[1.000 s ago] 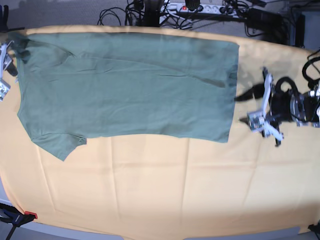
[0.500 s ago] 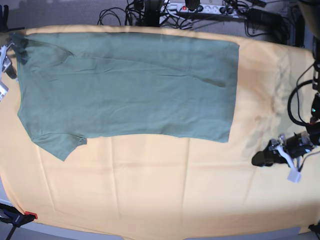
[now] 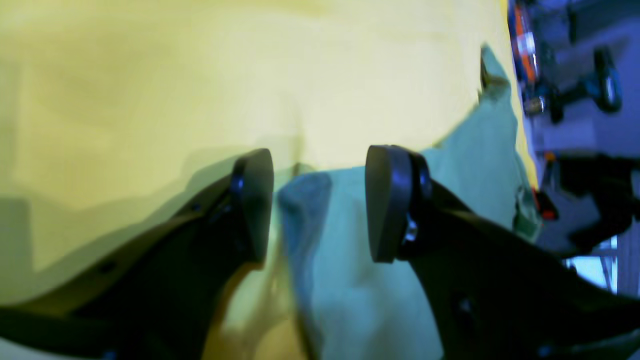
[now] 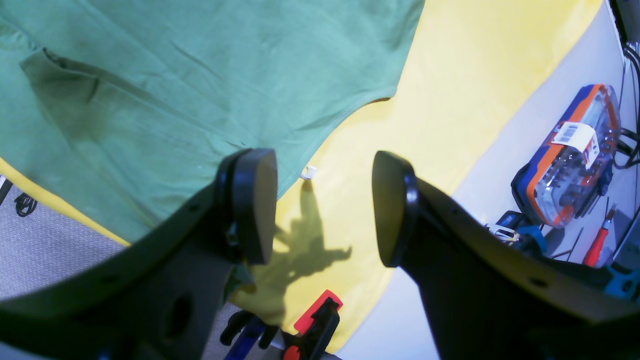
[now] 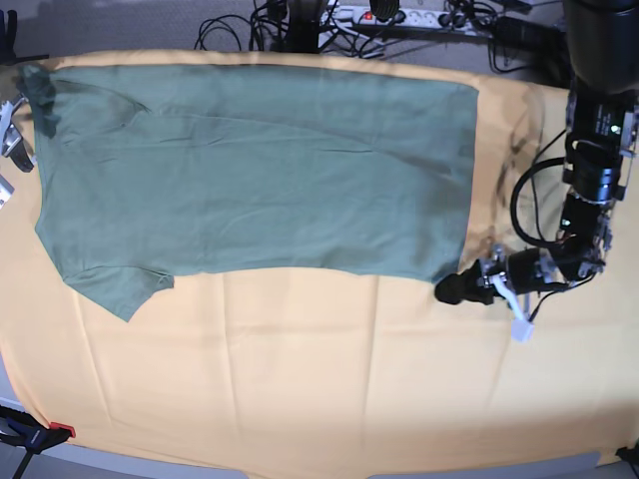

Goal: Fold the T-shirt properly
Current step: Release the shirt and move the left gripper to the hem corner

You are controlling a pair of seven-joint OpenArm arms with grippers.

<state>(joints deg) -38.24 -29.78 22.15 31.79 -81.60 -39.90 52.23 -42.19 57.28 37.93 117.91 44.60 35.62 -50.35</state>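
The sage-green T-shirt (image 5: pixel 260 170) lies flat across the far half of the yellow-orange cloth (image 5: pixel 319 379), neck end at the left, hem at the right. My left gripper (image 5: pixel 452 290) is low at the shirt's near right hem corner. In the left wrist view it (image 3: pixel 320 205) is open, and the corner of the shirt (image 3: pixel 350 280) lies between its fingers. My right gripper (image 4: pixel 325 207) is open and empty above the shirt's edge (image 4: pixel 200 75) at the table's left end. A small white tag (image 4: pixel 309 172) shows at that edge.
A power strip and cables (image 5: pixel 389 15) lie behind the table. A red clamp (image 5: pixel 55 431) holds the cloth at the near left corner and another shows in the right wrist view (image 4: pixel 315 310). An orange and blue tool case (image 4: pixel 570 155) lies off the table.
My left arm has swung down from beside the shirt's right edge and then moved left to its near right hem corner. The shirt and the right arm have barely moved.
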